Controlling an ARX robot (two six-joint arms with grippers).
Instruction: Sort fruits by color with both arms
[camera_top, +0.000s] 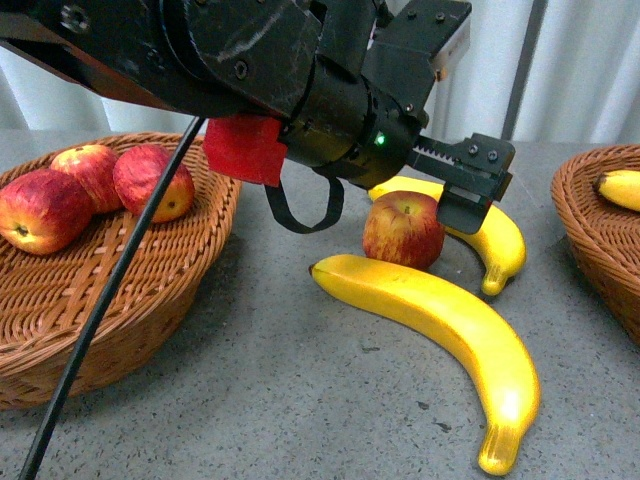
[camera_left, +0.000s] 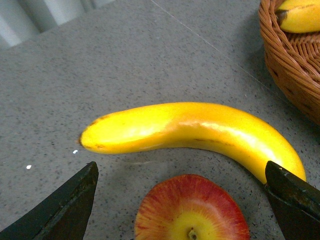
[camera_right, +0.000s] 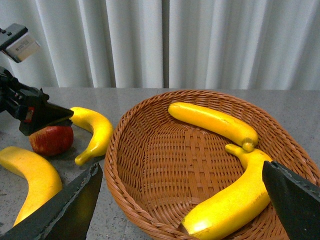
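Grey worktop (camera_top: 300, 400) was seen below the left arm (camera_top: 340, 120), its wide, empty jaws about an apple (camera_top: 403, 229); the nearby banana (camera_top: 505, 245) could be pinched too; right jaws gaped empty

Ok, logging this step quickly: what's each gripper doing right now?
Left gripper: open, straddling the apple, not clamped on it.
Right gripper: open, holding nothing, above the basket.

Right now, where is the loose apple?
In the front view, the loose apple sits on the table right of centre, between the near banana and the far banana.
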